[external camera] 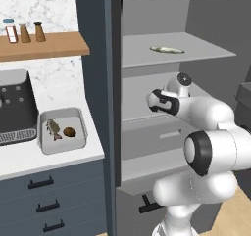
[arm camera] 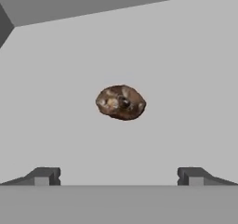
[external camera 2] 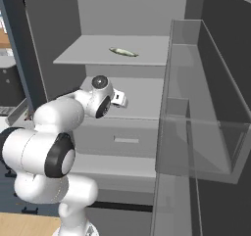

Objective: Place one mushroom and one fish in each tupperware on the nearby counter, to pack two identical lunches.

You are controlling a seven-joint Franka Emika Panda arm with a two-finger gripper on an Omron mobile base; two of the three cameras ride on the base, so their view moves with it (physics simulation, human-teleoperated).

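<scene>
A brown mushroom [arm camera: 121,102] lies on a grey shelf inside the open fridge, straight ahead of my gripper [arm camera: 118,176]. The gripper is open, its fingertips wide apart, short of the mushroom, with nothing between them. In the right base view my hand [external camera 2: 117,99] reaches over the middle shelf. A silvery fish [external camera: 166,49] [external camera 2: 123,52] lies on the shelf above. On the off-white counter [external camera: 29,161] stands a tupperware [external camera: 81,120] holding a fish [external camera: 53,129] and a mushroom [external camera: 69,131].
The fridge door [external camera 2: 196,107] with its clear bins stands open on the right. A dark coffee machine [external camera: 14,105] sits on the counter left of the tupperware. A wooden wall shelf [external camera: 49,46] carries shakers. Slate-blue drawers [external camera: 46,205] lie under the counter.
</scene>
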